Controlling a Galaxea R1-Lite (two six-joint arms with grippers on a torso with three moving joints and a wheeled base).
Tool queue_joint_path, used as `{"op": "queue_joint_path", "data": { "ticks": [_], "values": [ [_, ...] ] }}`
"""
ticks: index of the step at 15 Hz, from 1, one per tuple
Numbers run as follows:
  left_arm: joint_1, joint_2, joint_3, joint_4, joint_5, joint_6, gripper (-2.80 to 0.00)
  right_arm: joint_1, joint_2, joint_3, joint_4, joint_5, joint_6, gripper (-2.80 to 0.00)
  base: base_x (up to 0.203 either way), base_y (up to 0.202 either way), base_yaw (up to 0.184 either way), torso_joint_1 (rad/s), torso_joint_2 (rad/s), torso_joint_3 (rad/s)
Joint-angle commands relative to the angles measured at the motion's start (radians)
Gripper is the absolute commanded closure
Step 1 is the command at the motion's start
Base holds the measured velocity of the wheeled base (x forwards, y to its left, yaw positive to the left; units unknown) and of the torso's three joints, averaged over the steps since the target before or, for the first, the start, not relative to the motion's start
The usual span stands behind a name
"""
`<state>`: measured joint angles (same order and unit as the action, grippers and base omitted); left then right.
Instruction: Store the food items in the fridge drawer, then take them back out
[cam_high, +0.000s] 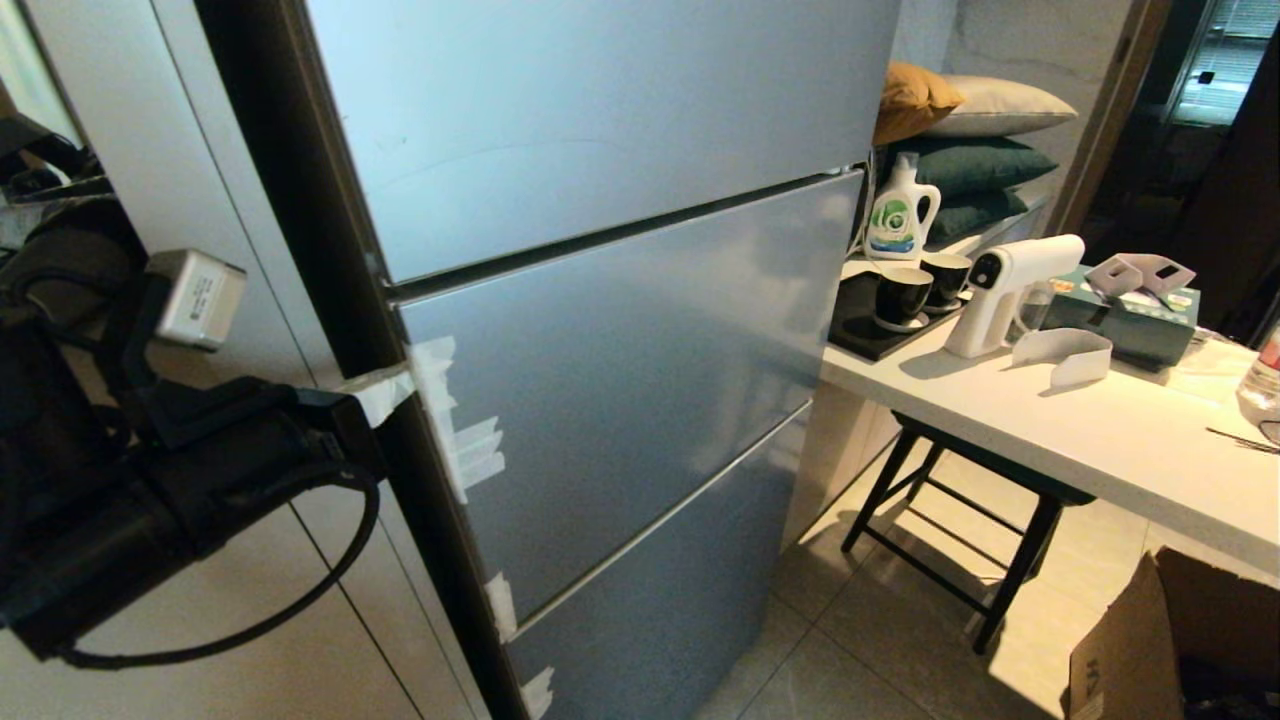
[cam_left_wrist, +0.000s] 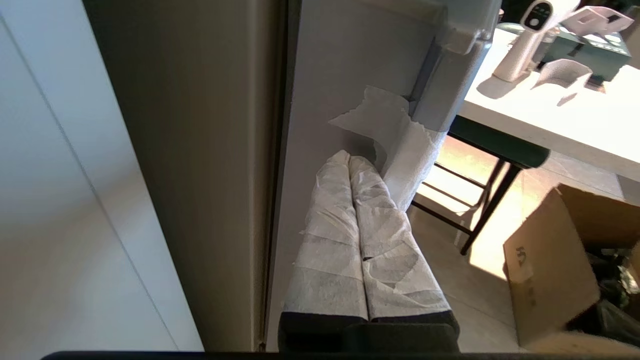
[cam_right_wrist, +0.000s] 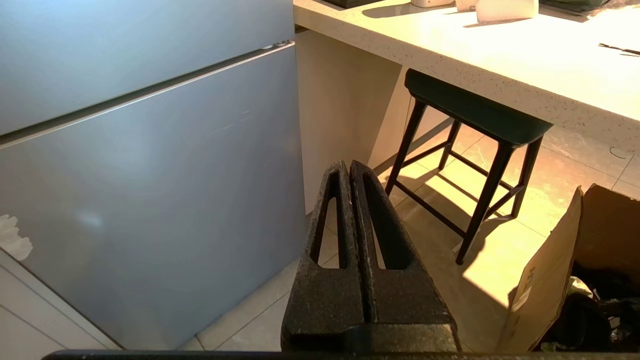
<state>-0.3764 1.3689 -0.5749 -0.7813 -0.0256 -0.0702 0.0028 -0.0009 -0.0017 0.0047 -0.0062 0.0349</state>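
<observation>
Head view angled down across fridge (cam_high: 620, 330) front, both wrist views close beside it, all sharing stool (cam_right_wrist: 475, 120)

A silver-grey fridge (cam_high: 620, 330) is seen with all its fronts shut, and white tape (cam_high: 455, 420) is stuck along the left edge of the middle front. The left arm (cam_high: 150, 470) is held at the fridge's left side, its paper-wrapped tip (cam_high: 385, 392) laid against that taped edge. To the right, a white counter (cam_high: 1100, 450) is set with a detergent bottle (cam_high: 900, 212), two dark cups (cam_high: 920, 285) and a white spray gun (cam_high: 1005, 290). A black stool (cam_high: 960, 530) is tucked beneath, and a cardboard box (cam_high: 1130, 650) is seen on the floor.
</observation>
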Motion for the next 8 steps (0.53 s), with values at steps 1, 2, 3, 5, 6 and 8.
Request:
{"op": "queue_joint_path", "data": {
  "ticks": [1, 2, 3, 5, 6, 8],
  "values": [
    [-0.027, -0.01, 0.014, -0.004, -0.049, -0.001, 0.0, 0.0, 0.001, 0.0, 0.0, 0.0, 0.0, 0.0, 0.0, 0.0, 0.0, 0.0, 0.0, 0.0],
    [-0.04, -0.018, 0.02, -0.004, -0.056, -0.001, 0.0, 0.0, 0.001, 0.0, 0.0, 0.0, 0.0, 0.0, 0.0, 0.0, 0.0, 0.0, 0.0, 0.0],
    [-0.052, -0.022, 0.024, -0.004, -0.058, -0.005, 0.0, 0.0, 0.001, 0.0, 0.0, 0.0, 0.0, 0.0, 0.0, 0.0, 0.0, 0.0, 0.0, 0.0],
    [-0.1, -0.043, 0.042, -0.004, -0.06, -0.009, 0.0, 0.0, 0.001, 0.0, 0.0, 0.0, 0.0, 0.0, 0.0, 0.0, 0.0, 0.0, 0.0, 0.0],
    [-0.129, -0.057, 0.05, -0.003, -0.06, -0.009, 0.0, 0.0, 0.001, 0.0, 0.0, 0.0, 0.0, 0.0, 0.0, 0.0, 0.0, 0.0, 0.0, 0.0],
    [-0.189, -0.089, 0.068, -0.003, -0.06, -0.007, 0.0, 0.0, 0.001, 0.0, 0.0, 0.0, 0.0, 0.0, 0.0, 0.0, 0.0, 0.0, 0.0, 0.0]
  ]
}}
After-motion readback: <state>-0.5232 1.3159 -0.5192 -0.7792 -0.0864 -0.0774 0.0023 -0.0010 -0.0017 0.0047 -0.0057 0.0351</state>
